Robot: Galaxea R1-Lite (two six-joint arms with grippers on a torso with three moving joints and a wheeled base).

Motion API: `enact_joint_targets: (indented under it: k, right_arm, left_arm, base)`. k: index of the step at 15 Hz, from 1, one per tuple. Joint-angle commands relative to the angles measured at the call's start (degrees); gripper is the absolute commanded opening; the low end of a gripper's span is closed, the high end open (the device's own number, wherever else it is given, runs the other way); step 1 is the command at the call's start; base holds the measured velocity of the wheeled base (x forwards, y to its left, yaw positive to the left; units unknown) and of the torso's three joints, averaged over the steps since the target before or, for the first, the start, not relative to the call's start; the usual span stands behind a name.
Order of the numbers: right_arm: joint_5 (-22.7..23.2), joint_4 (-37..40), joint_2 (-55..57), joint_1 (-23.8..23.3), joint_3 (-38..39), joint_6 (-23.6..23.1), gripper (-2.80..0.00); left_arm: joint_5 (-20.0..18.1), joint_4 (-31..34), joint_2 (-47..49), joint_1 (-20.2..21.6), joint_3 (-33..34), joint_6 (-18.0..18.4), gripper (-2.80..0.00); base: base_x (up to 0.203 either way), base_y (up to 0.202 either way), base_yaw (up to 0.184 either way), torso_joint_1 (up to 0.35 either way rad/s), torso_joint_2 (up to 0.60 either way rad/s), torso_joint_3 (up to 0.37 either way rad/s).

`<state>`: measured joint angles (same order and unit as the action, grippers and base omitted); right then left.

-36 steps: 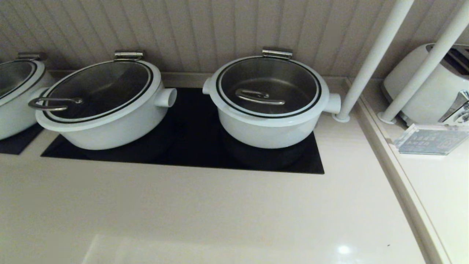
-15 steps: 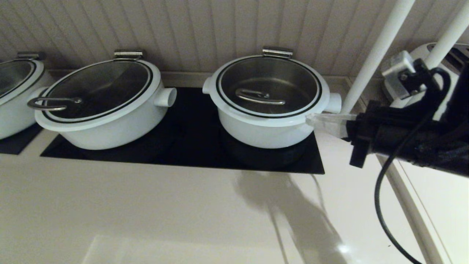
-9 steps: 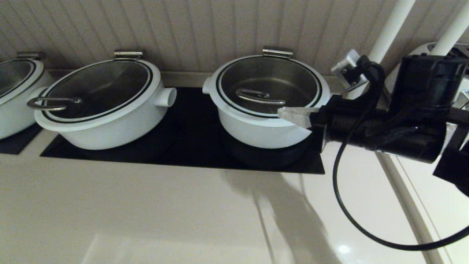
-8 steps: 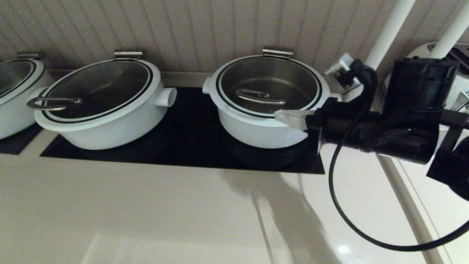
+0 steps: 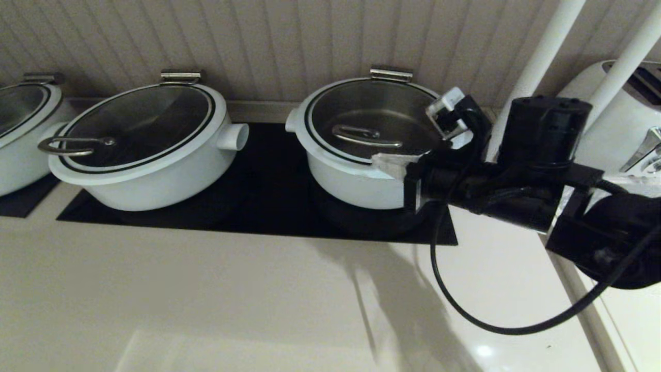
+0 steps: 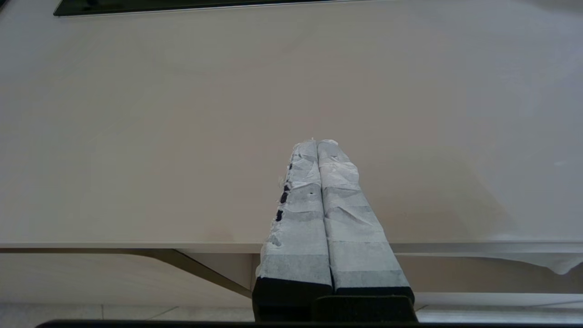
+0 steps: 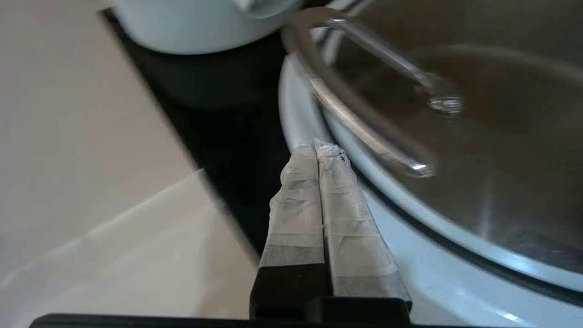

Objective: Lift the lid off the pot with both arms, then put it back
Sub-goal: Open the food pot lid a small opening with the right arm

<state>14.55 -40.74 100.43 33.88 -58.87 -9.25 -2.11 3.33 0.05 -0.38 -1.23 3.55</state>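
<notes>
The pot (image 5: 361,188) is deep and white and stands on the right half of the black cooktop (image 5: 268,206). The glass lid (image 5: 408,111) sits on it, with its bent steel bar handle (image 5: 364,135) at the centre. My right gripper (image 5: 379,161) reaches in from the right. It is shut and empty, and its taped tip is at the lid's front right rim, short of the handle. In the right wrist view the gripper (image 7: 317,146) lies along the lid's white rim (image 7: 410,246), beside the handle (image 7: 364,132). My left gripper (image 6: 317,143) is shut and empty over the bare counter, near its front edge.
A wider white pot (image 5: 144,170) with a loop-handled lid (image 5: 77,146) stands to the left, and a third pot (image 5: 20,150) is at the far left. Two white poles (image 5: 532,88) and a toaster (image 5: 619,119) stand to the right. The wall is close behind.
My right arm has come in from the right and moved left. Its shut tip has gone from beside the pot's right handle to the lid's front right rim. The lid has not moved.
</notes>
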Motion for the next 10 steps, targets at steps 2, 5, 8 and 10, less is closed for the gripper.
enact_joint_targets:
  k: [2,5,8,10]
  right_arm:
    - [-0.93,-0.48,1.26,0.05,-0.46,-0.07,-2.8]
    - [-3.73,-2.14,1.43,-0.04,-0.46,-0.07,-2.8]
    - [-6.54,-4.71,2.66,-0.08,-1.42,-0.07,-2.8]
    - [-8.03,-4.97,2.93,-0.12,-3.04,0.15,-2.8]
  left_arm:
    - [0.0,0.01,0.04,0.0,0.0,0.06,-2.8]
    - [0.0,0.01,0.04,0.03,0.0,-0.12,-2.8]
    - [0.01,0.01,0.04,-0.06,0.0,-0.3,-2.8]
    - [0.04,0.01,0.04,-0.06,0.0,-0.3,-2.8]
  base:
    - [0.0,0.0,0.0,0.0,0.0,0.0]
    - [0.0,0.0,0.0,0.0,0.0,0.0]
    - [0.0,0.0,0.0,0.0,0.0,0.0]
    - [0.0,0.0,0.0,0.0,0.0,0.0]
